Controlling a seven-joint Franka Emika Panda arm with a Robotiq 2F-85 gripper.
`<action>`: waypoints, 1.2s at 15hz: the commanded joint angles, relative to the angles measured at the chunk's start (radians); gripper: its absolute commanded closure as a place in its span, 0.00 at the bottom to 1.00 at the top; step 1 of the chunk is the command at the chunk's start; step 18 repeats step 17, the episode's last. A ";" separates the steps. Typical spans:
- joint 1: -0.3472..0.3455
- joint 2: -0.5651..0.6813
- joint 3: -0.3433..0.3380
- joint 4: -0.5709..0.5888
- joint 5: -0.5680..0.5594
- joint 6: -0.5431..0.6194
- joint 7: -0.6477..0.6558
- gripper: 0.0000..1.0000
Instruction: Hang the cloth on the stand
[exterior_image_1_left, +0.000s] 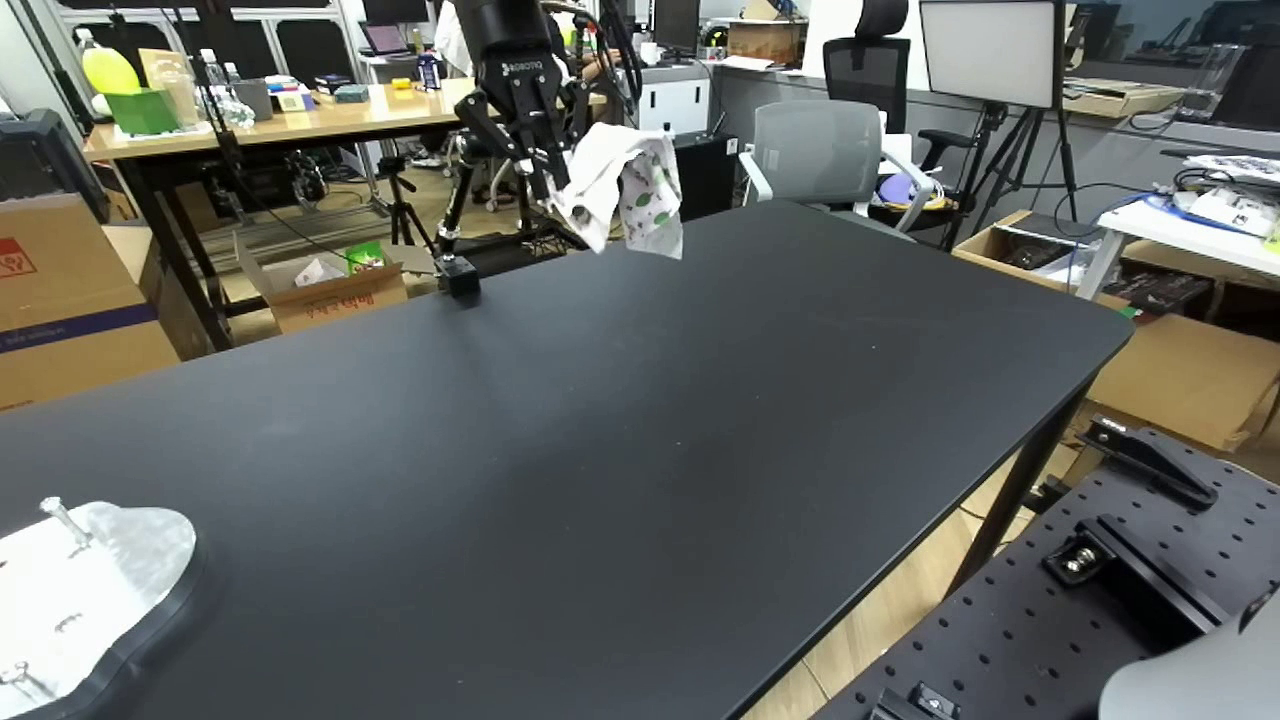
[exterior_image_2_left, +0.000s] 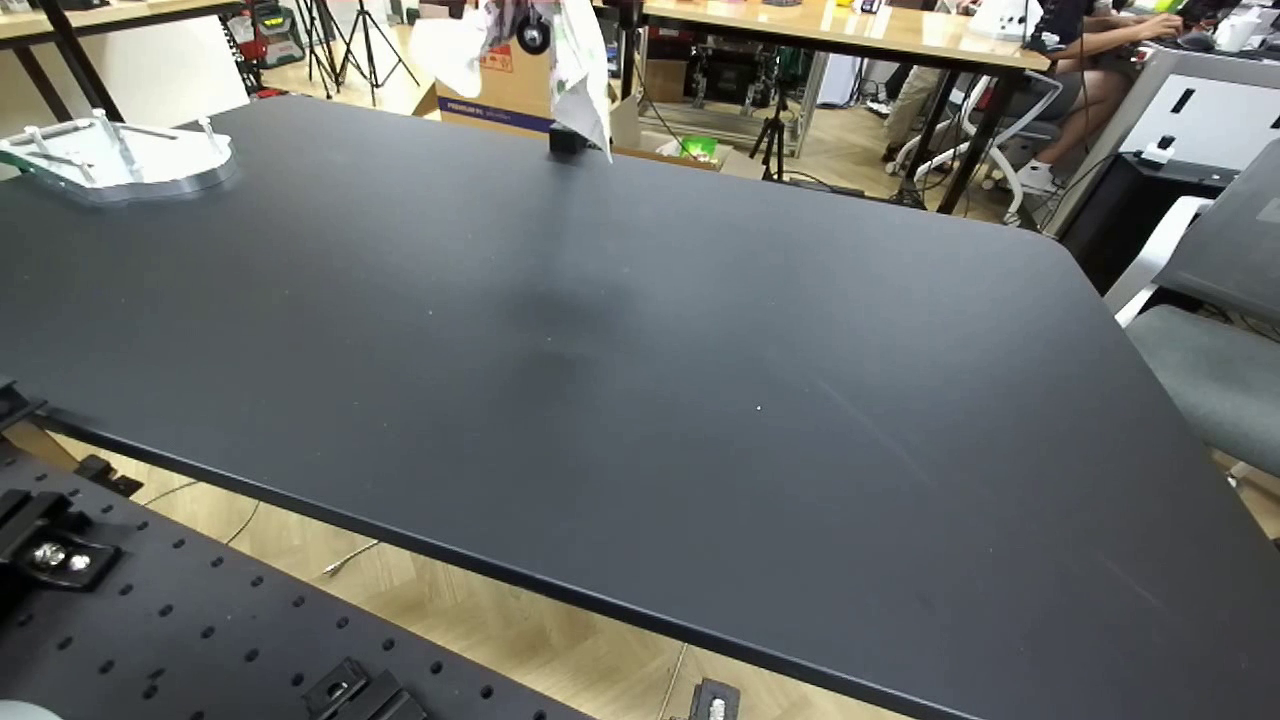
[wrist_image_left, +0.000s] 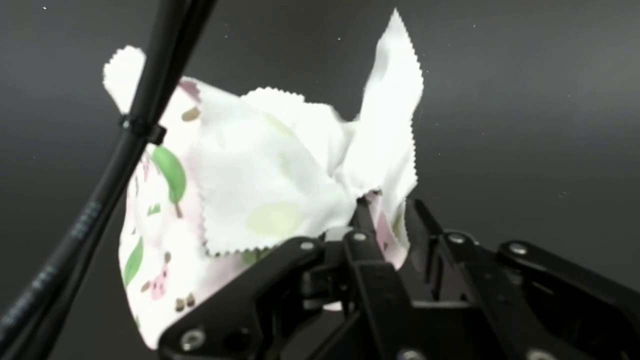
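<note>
Black table (exterior_image_1_left: 640, 480) is showing in both exterior views, carrying a pale pegged stand (exterior_image_1_left: 100, 590). Small black block (exterior_image_1_left: 458, 281) is sitting well apart from the stand, apparently on the table's edge. A few pale specks (exterior_image_2_left: 758, 408) are dotting the surface, also apart from the stand.

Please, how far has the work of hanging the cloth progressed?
Done: the white, leaf-printed fabric cloth looks picked up, as it hangs in the air. In hand: the black two-fingered claw grips it. Left: apparently bringing it to the silvery plate with pegs, possibly the stand, hanging it and letting go; those visible pegs hold no cloth.
</note>
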 joint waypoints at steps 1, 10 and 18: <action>0.001 0.020 -0.003 0.049 0.020 -0.029 0.010 0.44; 0.033 -0.027 0.008 0.143 0.005 -0.059 0.012 0.07; 0.068 -0.052 0.018 0.184 0.003 -0.101 0.044 0.00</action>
